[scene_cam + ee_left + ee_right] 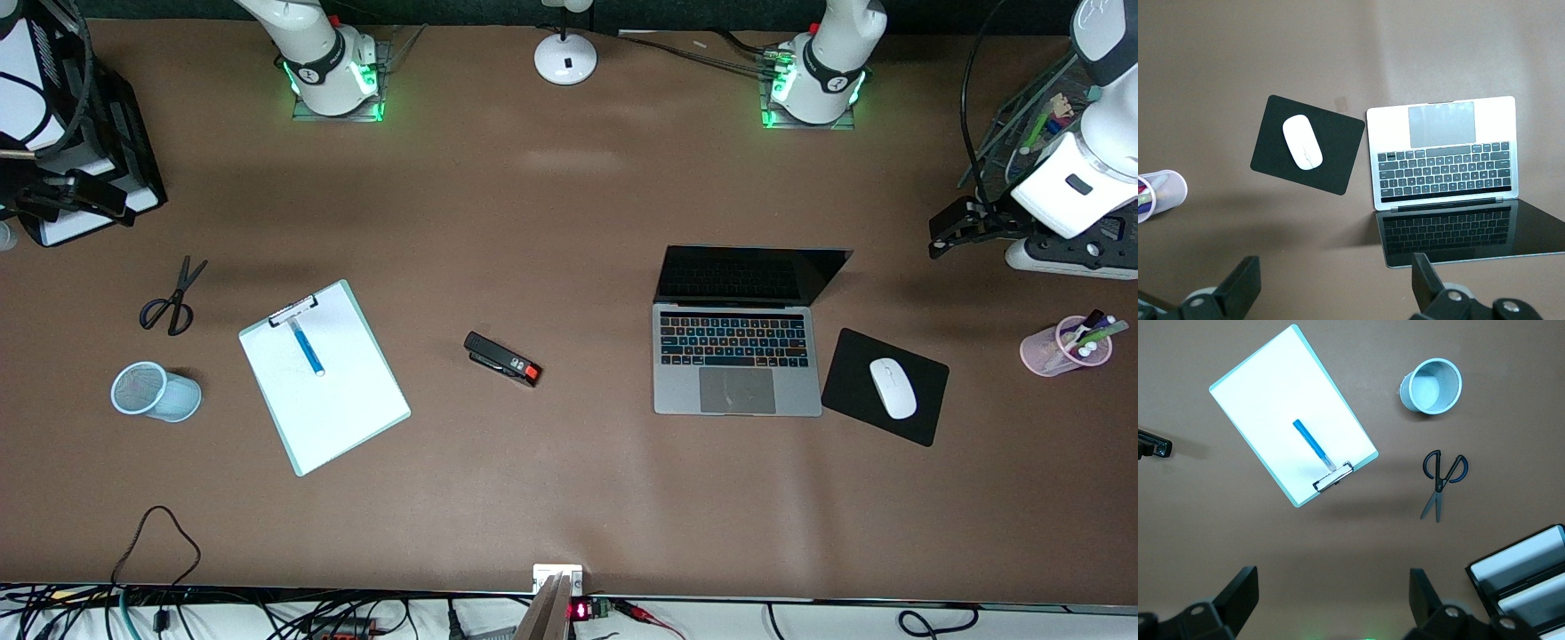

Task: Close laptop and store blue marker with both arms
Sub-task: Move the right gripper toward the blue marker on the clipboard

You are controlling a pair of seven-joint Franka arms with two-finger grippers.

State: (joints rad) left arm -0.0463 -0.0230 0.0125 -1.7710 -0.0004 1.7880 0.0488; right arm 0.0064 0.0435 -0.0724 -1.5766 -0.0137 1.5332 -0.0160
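Note:
The laptop (736,356) lies open toward the left arm's end of the table, its dark screen (747,274) tilted back; it also shows in the left wrist view (1441,157). The blue marker (307,347) lies on a white clipboard (338,400) toward the right arm's end, and shows in the right wrist view (1313,445). My left gripper (942,238) (1335,277) is open and empty, up beside the laptop's screen end. My right gripper (76,194) (1335,587) is open and empty, up near the black tray, apart from the clipboard (1271,400).
Black scissors (173,298) and a light-blue mesh cup (156,391) lie beside the clipboard. A black stapler (502,358) lies mid-table. A white mouse (893,388) sits on a black pad (853,373) beside the laptop. There are also a pink pen cup (1065,345), a black tray (89,142) and a lamp base (565,58).

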